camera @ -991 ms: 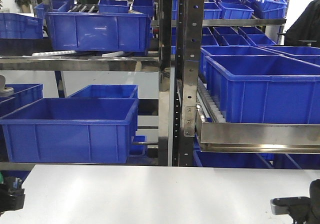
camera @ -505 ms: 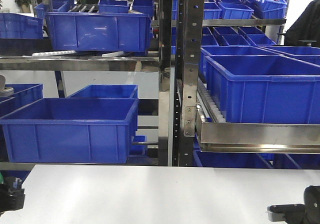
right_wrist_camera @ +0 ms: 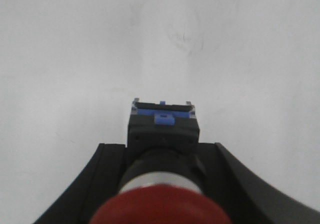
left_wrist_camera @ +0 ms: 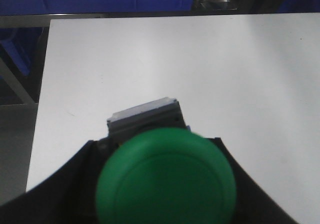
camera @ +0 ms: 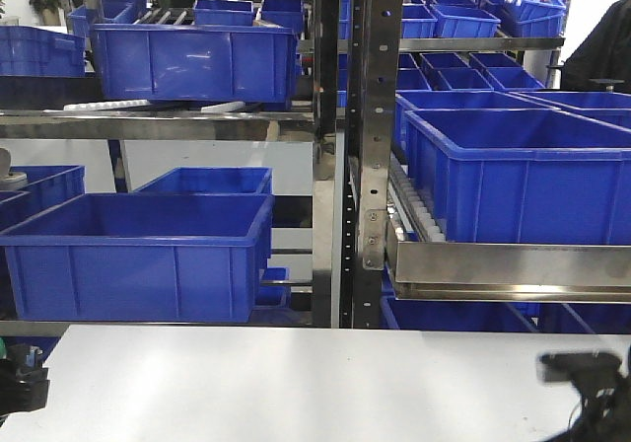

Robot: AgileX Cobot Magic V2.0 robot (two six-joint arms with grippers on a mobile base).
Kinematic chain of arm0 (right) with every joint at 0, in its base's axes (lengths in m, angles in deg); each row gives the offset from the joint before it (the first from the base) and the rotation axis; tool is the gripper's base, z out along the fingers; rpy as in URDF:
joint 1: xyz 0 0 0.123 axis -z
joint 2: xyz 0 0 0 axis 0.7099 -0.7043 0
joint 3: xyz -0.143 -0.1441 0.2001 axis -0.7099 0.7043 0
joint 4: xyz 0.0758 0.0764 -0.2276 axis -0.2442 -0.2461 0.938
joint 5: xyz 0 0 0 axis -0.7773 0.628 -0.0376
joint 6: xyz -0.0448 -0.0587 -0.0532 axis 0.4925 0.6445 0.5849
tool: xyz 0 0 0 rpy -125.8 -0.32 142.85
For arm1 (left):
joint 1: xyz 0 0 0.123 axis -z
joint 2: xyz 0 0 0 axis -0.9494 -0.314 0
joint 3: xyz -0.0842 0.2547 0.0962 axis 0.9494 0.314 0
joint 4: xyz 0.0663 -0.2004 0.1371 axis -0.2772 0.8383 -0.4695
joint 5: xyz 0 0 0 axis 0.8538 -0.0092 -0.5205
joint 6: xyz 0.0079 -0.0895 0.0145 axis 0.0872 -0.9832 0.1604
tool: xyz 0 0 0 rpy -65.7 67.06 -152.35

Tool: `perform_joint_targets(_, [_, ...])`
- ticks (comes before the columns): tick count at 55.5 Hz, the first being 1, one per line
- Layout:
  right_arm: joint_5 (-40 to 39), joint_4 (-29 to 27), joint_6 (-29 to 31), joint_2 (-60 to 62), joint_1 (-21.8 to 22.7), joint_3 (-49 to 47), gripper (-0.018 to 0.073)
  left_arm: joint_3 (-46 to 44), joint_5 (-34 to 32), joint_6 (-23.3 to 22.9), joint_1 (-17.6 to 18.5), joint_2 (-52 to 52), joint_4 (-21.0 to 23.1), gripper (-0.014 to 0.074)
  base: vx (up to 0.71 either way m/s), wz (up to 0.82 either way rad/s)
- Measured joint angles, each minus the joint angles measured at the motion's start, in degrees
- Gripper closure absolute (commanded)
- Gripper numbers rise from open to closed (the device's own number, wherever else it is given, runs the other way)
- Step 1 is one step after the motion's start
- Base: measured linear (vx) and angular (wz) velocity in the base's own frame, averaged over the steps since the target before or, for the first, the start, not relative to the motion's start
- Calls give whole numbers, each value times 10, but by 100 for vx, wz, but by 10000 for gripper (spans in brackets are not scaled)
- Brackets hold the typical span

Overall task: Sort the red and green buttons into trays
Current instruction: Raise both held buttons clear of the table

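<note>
**Two hands, two buttons, no tray in sight**

We are starting with the biggest thing, the steel rack (camera: 340,166), which is standing just behind the far edge of the white tabletop (camera: 296,383) and carrying deep blue crates (camera: 138,255).

The left hand (left_wrist_camera: 156,143) is hanging over the tabletop's near left corner. It is pinching the green button (left_wrist_camera: 166,184), with a dark finger on each side of it. The right hand (right_wrist_camera: 162,145) is hanging over the tabletop's near right part and pinching the red button (right_wrist_camera: 162,209) in the same way. The broad caps are hiding exactly where the fingers are touching.

Both buttons are clear of the tabletop, each carried in its own hand. We are reading the split as deliberate, one colour per hand so that each can go to its matching tray. Neither of the trays is showing in any view, so we cannot say how near they are.

Each button's long axis is running along its hand. The domed cap is facing back toward the wrist and the blocky body is pointing out past the fingertips. The green button's grey end is aiming toward the tabletop's far edge. The red button's blue-tipped end is aiming out over the bare tabletop. We are judging that the fingers are closing on the narrower body behind the cap, since the dome would be giving a poorer hold.
</note>
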Motion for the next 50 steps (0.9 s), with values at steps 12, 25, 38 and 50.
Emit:
perform_joint_targets(12, [-45, -49, 74, 155, 0, 1, 570, 0, -2, 0, 0, 0, 0, 602, 0, 0])
perform_joint_targets(25, [-62, -122, 124, 295, 0, 1, 568, 0, -38, 10, 6, 30, 1, 602, 0, 0])
perform_joint_targets(38, [-60, -138, 154, 380, 0, 7, 568, 0, -44, 14, 30, 89, 7, 602, 0, 0])
perform_joint_targets(50, [-90, -152, 157, 485, 0, 100, 568, 1, -44, 15, 40, 144, 8, 601, 0, 0])
